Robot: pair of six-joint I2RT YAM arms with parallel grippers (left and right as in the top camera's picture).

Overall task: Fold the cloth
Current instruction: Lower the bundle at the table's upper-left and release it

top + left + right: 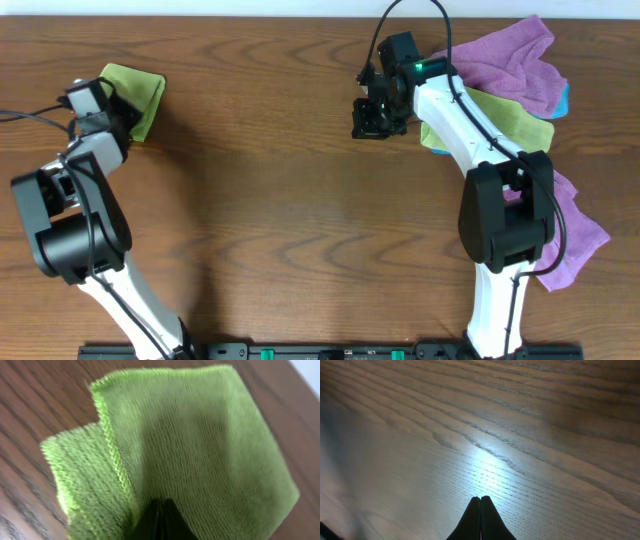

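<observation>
the step in hand looks like a further fold on an already doubled cloth: the bright lime-green microfibre cloth (143,88) lies in the upper left of the overhead frame as a small, compact packet on the brown wood-grain desk (280,190). the left wrist view shows two layers, an upper one with a stitched edge and a lower one sticking out past it at the left of that frame, so the layers are not squared up. the left gripper (160,519) has its tips pressed together at the cloth's near edge, at the bottom centre of that view, and appears to pinch the fabric there, though how many layers it holds cannot be told. the next move probably calls for lifting that pinched edge and carrying it over to the far edge, low and straight enough that the layers do not slide further apart. the right gripper (379,117) hangs over bare desk at upper centre right, pressed together and holding nothing, well apart from the cloth. behind it, at the upper right, lie purple cloths (500,60) and a duller yellow-green cloth (512,122).
</observation>
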